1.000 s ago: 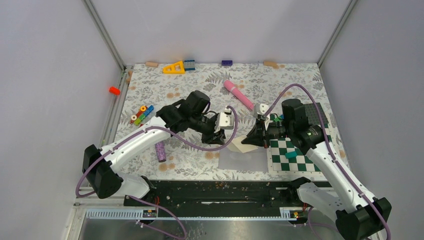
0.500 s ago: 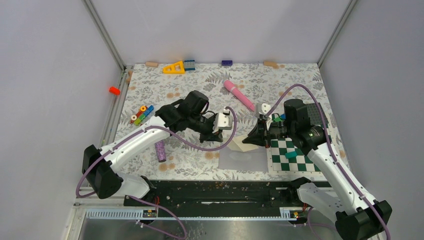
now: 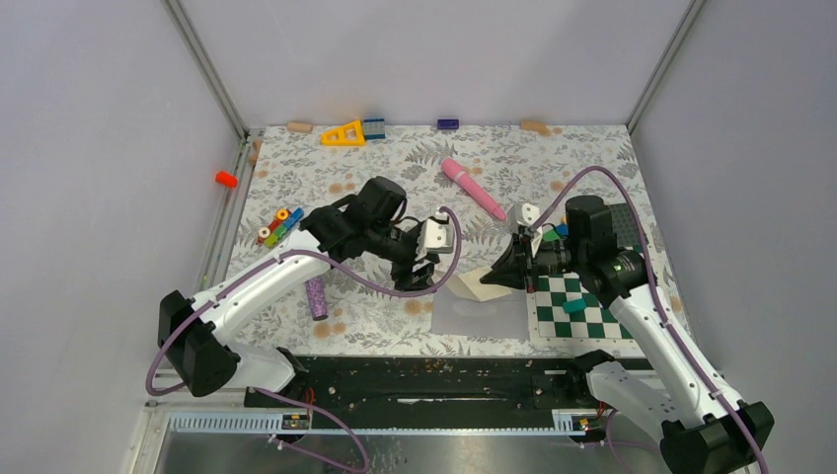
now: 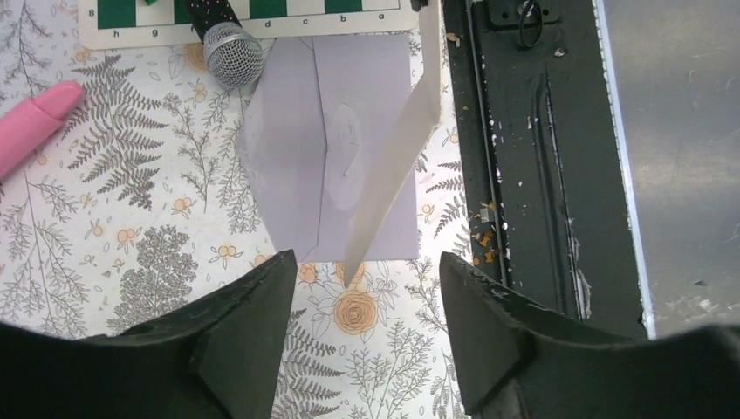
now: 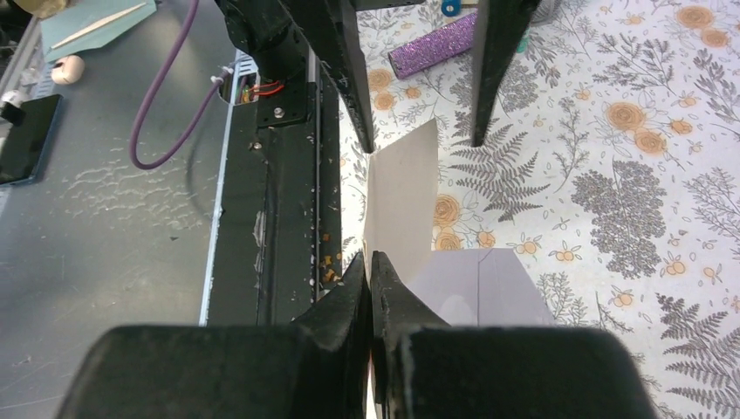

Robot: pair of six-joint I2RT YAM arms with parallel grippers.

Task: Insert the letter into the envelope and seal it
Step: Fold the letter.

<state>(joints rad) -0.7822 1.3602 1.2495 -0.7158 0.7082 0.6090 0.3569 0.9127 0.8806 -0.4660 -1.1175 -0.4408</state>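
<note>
The pale lavender envelope (image 3: 481, 314) lies flat near the table's front edge, its pointed flap (image 4: 272, 161) folded open. Over it stands the cream letter (image 3: 480, 284), on edge and slanted, with my right gripper (image 3: 497, 279) shut on its right end. In the right wrist view the right gripper (image 5: 371, 262) pinches the letter (image 5: 403, 188) above the envelope (image 5: 478, 284). My left gripper (image 4: 362, 284) is open. The letter's (image 4: 397, 157) free corner lies between the spread fingers (image 4: 253, 319) without touching them.
A green-and-white checkerboard mat (image 3: 582, 314) carrying a teal piece lies right of the envelope, with a microphone (image 4: 231, 54) at its edge. A pink marker (image 3: 471, 187), a purple glitter tube (image 3: 316, 298) and coloured blocks (image 3: 278, 225) are scattered about. The black rail (image 3: 424, 380) runs along the near edge.
My left gripper has opened, let go of the letter's free end and drawn back a little to the left. The right gripper still holds the letter, shifted slightly right.
</note>
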